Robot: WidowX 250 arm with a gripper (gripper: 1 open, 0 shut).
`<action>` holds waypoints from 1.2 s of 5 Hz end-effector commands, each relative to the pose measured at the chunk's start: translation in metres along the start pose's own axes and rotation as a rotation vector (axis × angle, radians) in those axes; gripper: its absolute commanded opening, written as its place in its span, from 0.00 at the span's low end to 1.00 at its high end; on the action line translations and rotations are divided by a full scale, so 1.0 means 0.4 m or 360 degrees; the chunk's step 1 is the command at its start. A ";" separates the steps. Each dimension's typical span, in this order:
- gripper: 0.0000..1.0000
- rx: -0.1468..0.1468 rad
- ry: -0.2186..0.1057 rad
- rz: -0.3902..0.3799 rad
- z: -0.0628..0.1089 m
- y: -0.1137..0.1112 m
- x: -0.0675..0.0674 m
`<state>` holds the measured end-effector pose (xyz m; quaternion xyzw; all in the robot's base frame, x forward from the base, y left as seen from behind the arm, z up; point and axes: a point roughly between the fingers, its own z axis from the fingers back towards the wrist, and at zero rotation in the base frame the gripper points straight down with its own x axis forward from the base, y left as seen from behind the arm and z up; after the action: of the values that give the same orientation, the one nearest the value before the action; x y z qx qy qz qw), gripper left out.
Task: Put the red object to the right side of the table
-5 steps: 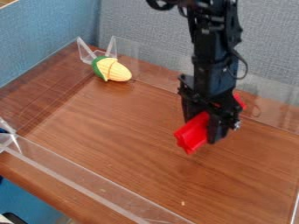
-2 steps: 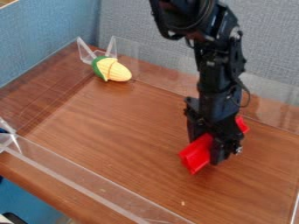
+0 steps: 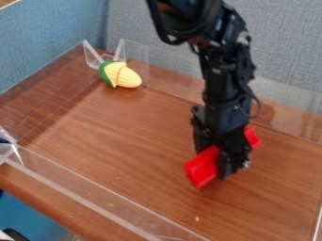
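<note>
**Base:** What have you got on the gripper?

**Me:** From my camera, the gripper (image 3: 220,155) points straight down, jaws clamped on the red block (image 3: 205,167). The block sits tilted in the grip; one end pokes out toward the table's near edge, the other shows red behind the fingers on the far side.

**Base:** Block on the table?

**Me:** Its low end is right at the wood (image 3: 101,141), and I see its reflection just under it. I can't tell whether it touches.

**Base:** Where on the table?

**Me:** Right half, about midway between the near wall (image 3: 120,215) and the far edge, well in from the right edge.

**Base:** Anything else?

**Me:** A corn toy (image 3: 120,74), yellow with green, lies in the far-left corner, close to the clear wall there and well apart from the arm (image 3: 214,56). The arm comes in from the top of the view, black, standing nearly upright over the block.
</note>
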<state>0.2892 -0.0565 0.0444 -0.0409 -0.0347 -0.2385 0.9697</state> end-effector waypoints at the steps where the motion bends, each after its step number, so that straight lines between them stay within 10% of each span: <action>1: 0.00 0.0069 -0.0119 0.0007 0.088 0.037 -0.007; 6: 0.00 0.0147 -0.0245 0.0170 0.138 -0.105 0.020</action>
<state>0.2685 -0.0923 0.0866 -0.0136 -0.0878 -0.1875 0.9782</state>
